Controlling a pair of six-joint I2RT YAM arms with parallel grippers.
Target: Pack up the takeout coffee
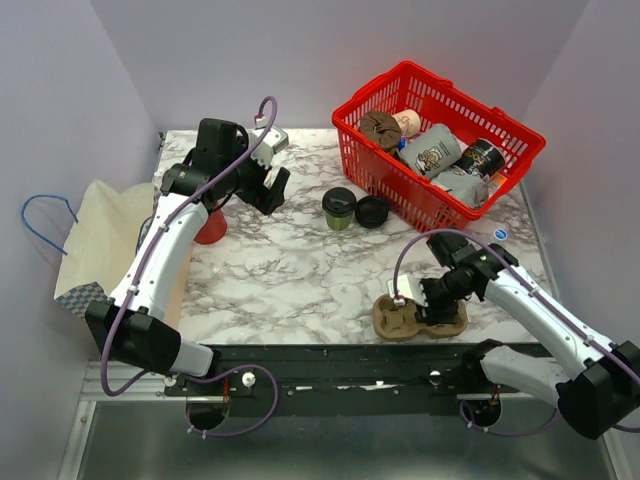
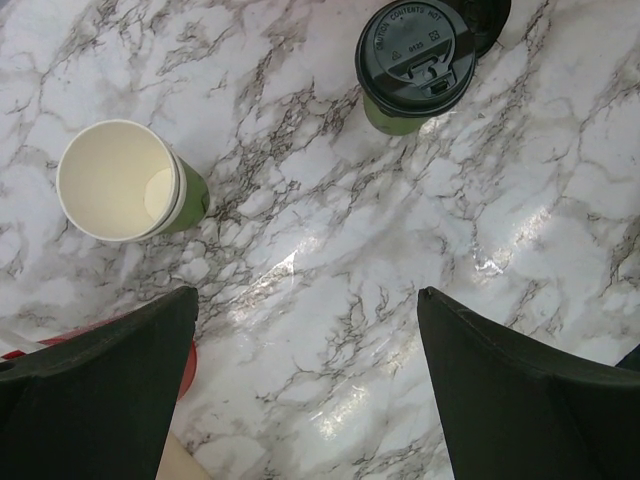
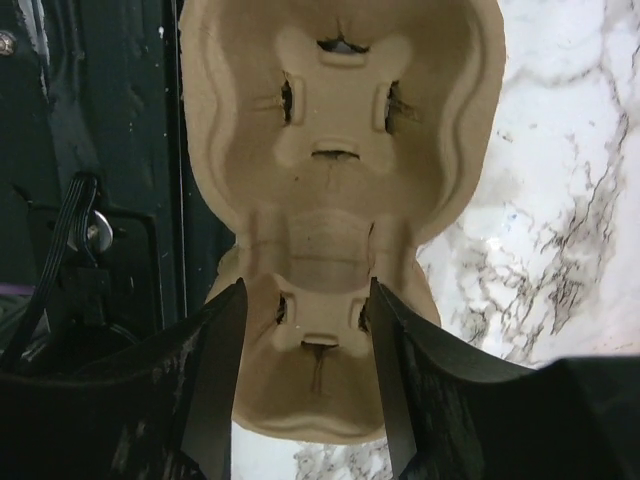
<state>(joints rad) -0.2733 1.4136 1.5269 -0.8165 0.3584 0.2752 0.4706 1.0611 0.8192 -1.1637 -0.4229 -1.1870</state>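
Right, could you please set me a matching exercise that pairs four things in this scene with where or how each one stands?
Things:
1. takeout coffee
2. lidless paper cup
3. cardboard cup carrier
4. red basket

Places and states:
A. at the near edge of the table, between the fingers of the right pincer
B. at the far right, with goods inside
C. upright, black lid on, next to a loose black lid
D. upright, open at the top, nothing inside

Pairs: 1-C, 2-D, 3-A, 4-B
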